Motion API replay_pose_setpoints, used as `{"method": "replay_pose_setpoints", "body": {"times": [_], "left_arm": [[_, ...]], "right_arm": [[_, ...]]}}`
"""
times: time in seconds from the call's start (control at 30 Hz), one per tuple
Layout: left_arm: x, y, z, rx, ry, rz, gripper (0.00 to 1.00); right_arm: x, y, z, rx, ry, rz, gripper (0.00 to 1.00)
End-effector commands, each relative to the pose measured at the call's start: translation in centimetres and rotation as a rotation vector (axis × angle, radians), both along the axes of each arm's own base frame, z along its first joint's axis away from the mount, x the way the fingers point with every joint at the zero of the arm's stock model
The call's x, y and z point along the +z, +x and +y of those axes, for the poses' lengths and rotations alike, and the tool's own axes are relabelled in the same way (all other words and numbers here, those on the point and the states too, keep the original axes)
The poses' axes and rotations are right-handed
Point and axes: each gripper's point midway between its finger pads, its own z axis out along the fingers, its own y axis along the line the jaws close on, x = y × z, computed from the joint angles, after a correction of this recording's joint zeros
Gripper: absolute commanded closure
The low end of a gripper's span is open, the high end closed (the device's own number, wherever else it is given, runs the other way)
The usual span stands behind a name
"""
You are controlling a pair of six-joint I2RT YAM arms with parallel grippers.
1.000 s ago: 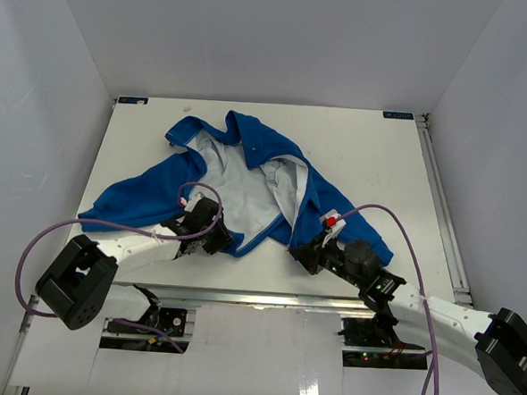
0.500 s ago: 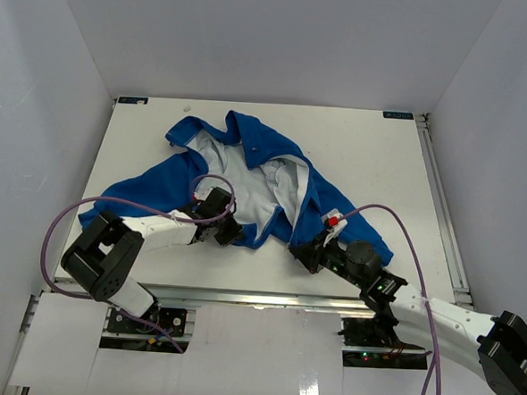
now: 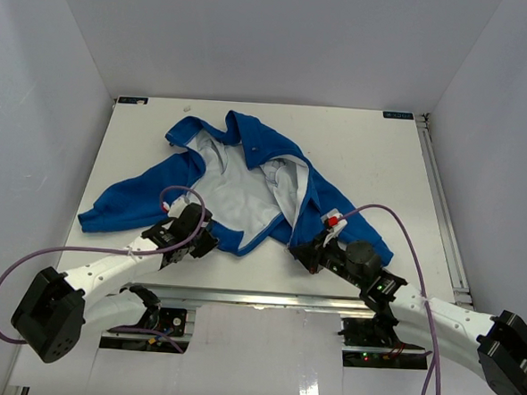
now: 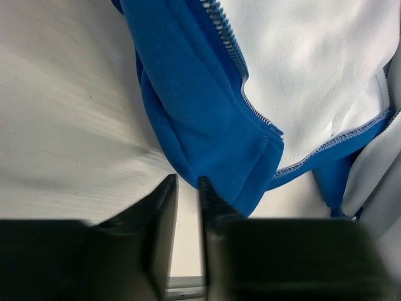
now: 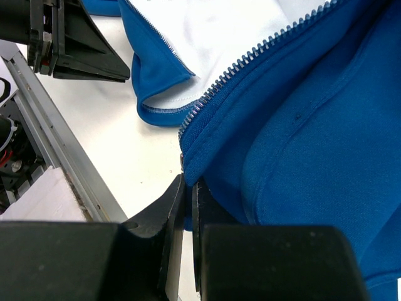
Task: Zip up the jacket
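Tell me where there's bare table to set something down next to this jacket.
Widest bare table lies between the jacket and the right rail. A strip also runs along the far edge behind it. The near edge is crowded: left tool and right tool sit at the hem, leaving a small gap between.

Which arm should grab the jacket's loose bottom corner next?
Left. The left gripper hangs slightly open right beside the jacket at its free bottom corner, where the zipper ends. The right gripper looks shut on the opposite hem, so it is busy.
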Motion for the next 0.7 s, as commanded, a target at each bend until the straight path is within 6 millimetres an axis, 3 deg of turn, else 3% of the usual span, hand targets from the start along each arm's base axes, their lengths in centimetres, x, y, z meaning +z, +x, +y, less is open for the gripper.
{"method": "replay_pose_setpoints", "body": {"times": [0.0,0.3,0.67], "left_arm": [[0.5,-1.1,-1.7,-0.067,-0.062,0.067,0.59],[2.8,-0.3,-4.3,-0.096,-0.148,0.1,0.51],[0.8,0.9,-6.2,-0.107,-0.148,0.174,0.52]], "right_arm": [[2.2,0.3,0.8,0.007,0.048,-0.027,0.92],[2.8,0.1,0.3,-0.004,0.062,-0.041,0.92],[1.9,0.2,0.1,-0.012,0.045,-0.035,0.92]]}}
